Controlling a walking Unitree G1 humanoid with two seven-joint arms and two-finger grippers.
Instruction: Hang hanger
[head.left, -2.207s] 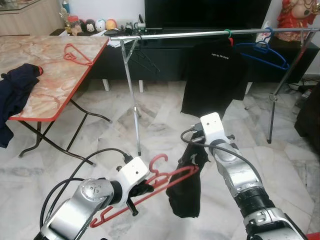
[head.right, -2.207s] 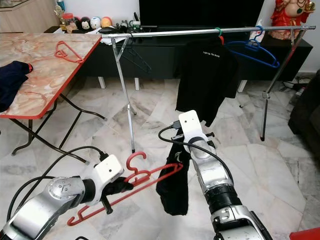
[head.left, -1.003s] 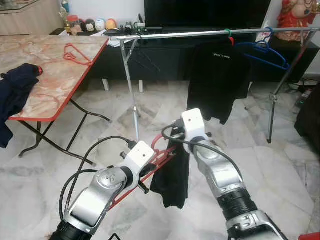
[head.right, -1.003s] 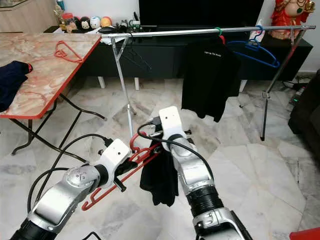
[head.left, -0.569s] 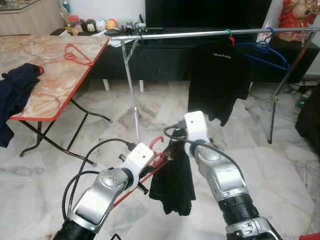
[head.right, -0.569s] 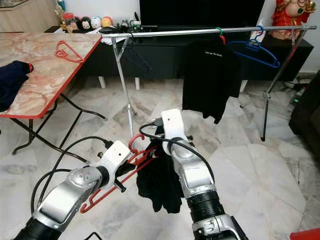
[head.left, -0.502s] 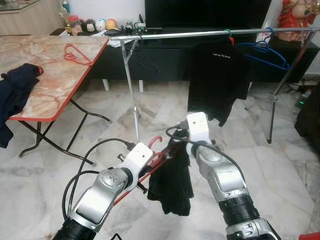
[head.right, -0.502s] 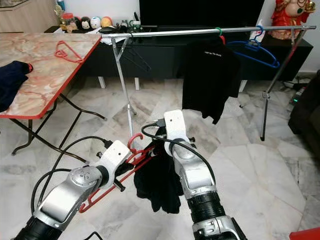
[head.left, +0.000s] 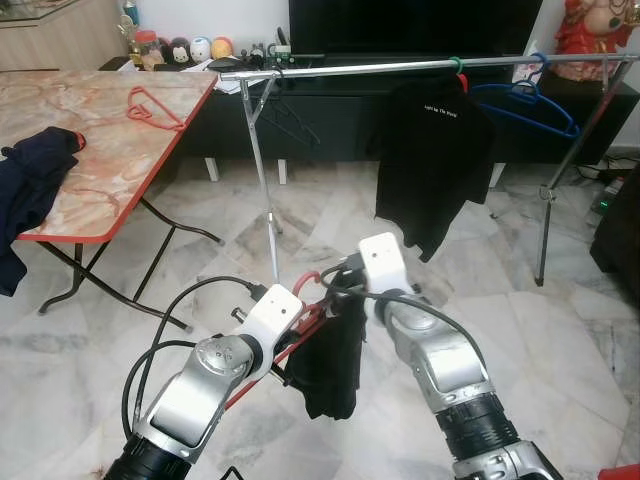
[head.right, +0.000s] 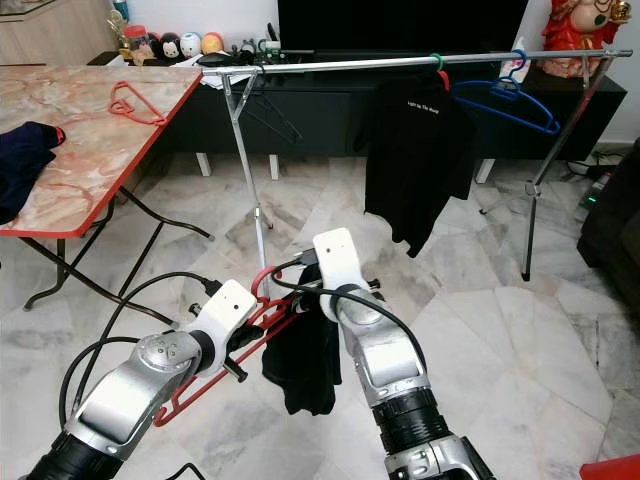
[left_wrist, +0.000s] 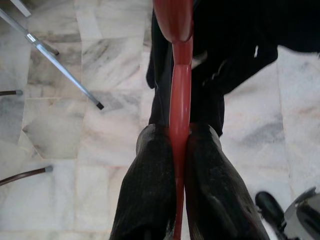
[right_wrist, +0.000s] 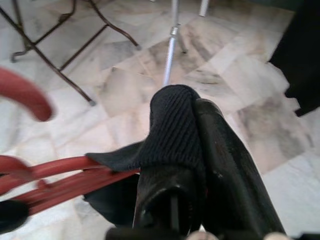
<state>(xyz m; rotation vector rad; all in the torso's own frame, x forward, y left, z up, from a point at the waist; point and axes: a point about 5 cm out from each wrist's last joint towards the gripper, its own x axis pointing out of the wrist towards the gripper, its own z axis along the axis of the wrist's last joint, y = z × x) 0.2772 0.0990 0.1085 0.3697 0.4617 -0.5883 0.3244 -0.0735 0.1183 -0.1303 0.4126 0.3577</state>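
over marble floor (head.left: 590, 340), left gripper (left_wrist: 179, 150) clamps red hanger (head.right: 262, 330); right gripper (right_wrist: 192, 130) pinches black garment (head.right: 305, 360).

— What do you have on the red hanger (head.left: 300, 322)?

— You see it held low over the floor, tilted, hook (head.left: 305, 284) up toward the rack, its bar pinched in the left gripper (left_wrist: 176, 150).

— And the garment?

— You see black cloth (head.left: 328, 362) draped at its upper end, hanging limp, a fold clamped in the right gripper (right_wrist: 187, 130).
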